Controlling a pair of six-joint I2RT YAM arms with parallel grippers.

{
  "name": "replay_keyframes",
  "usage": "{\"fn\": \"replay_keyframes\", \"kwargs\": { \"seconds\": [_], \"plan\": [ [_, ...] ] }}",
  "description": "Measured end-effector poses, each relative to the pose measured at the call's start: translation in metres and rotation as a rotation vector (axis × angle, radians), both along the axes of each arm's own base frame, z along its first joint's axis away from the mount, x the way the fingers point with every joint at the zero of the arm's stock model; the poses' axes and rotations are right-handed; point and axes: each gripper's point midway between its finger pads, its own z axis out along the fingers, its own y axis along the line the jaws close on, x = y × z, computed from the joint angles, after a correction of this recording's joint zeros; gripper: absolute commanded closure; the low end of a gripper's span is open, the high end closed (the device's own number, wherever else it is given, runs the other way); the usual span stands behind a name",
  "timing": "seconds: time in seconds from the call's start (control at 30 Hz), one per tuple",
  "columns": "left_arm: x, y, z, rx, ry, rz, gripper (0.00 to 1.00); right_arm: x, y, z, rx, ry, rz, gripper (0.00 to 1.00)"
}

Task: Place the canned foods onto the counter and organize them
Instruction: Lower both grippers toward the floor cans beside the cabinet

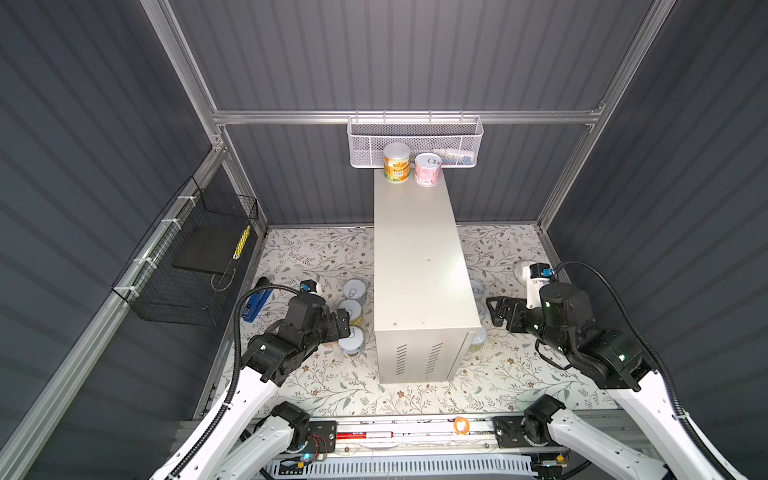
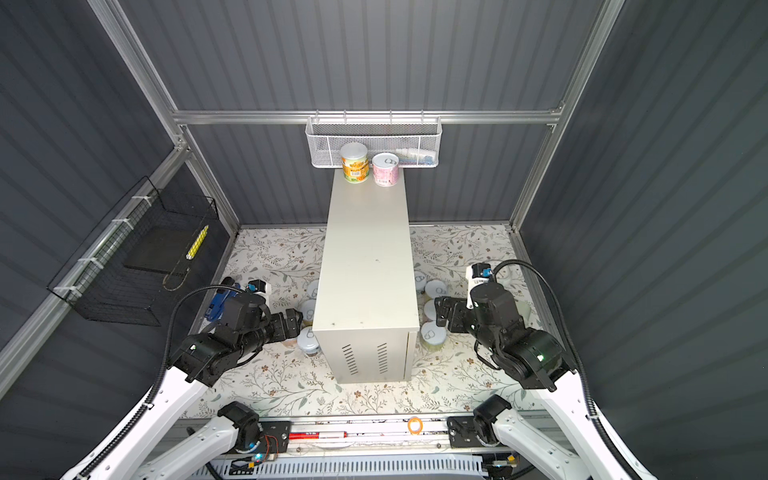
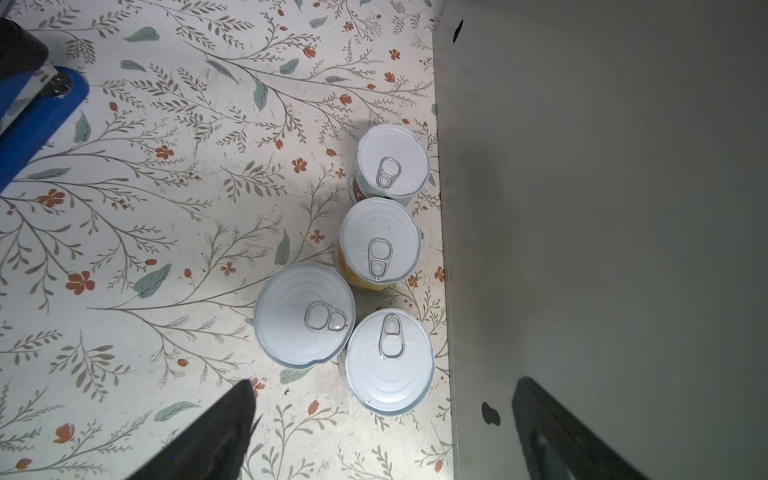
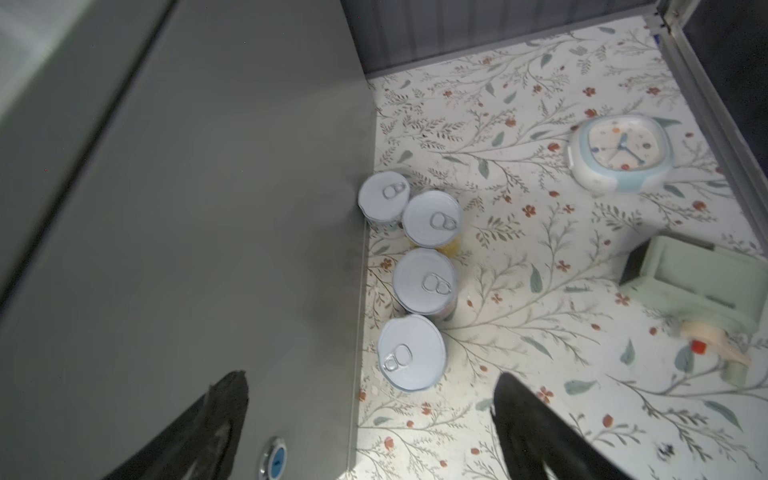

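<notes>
Two of the canned foods are standing upright at the far end of the tall beige surface point(image 1: 415, 257), in the upper centre of both top views: a yellow-orange can point(image 1: 397, 164) and, just beside it on its right, a pink can point(image 1: 428, 169). Both are sitting just below the white mesh basket point(image 1: 415, 137) in the frame. Four more cans point(image 3: 380, 243) are standing down on the floral surface point(image 1: 316, 257), bunched close against the left side of the tall beige surface, left of centre in a top view. Another four cans point(image 4: 424, 280) are lining up along its right side, right of centre. All eight are showing pull-tab lids to the wrist cameras. The left tool point(image 1: 341, 325) is hovering over the left bunch with its fingers spread wide, released and gripping nothing. The right tool point(image 1: 491, 311) is hanging beside the right edge of the tall beige surface, above the right row, likewise spread apart and carrying nothing. A white clock point(image 4: 621, 153) is lying on the floral surface well apart from the right row.
</notes>
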Motion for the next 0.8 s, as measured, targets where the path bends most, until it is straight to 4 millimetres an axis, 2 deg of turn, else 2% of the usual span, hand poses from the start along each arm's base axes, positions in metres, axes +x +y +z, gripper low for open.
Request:
{"fn": "replay_keyframes", "kwargs": {
  "seconds": [0.2, 0.37, 0.53, 0.8],
  "plan": [
    [-0.005, -0.015, -0.010, 0.006, 0.023, -0.032, 0.03, -0.020, -0.013, -0.067, -0.005, 0.135, -0.063, 0.01],
    [0.002, -0.022, -0.011, -0.011, 0.025, -0.031, 0.03, -0.030, -0.019, -0.106, 0.002, 0.210, -0.111, 0.01],
    [0.009, -0.036, -0.014, -0.037, 0.031, -0.047, 0.03, -0.030, -0.019, -0.122, 0.020, 0.247, -0.147, 0.01],
    [0.021, -0.052, -0.016, -0.064, 0.023, -0.060, 0.03, -0.017, -0.010, -0.141, 0.001, 0.302, -0.163, 0.01]
  ]
}}
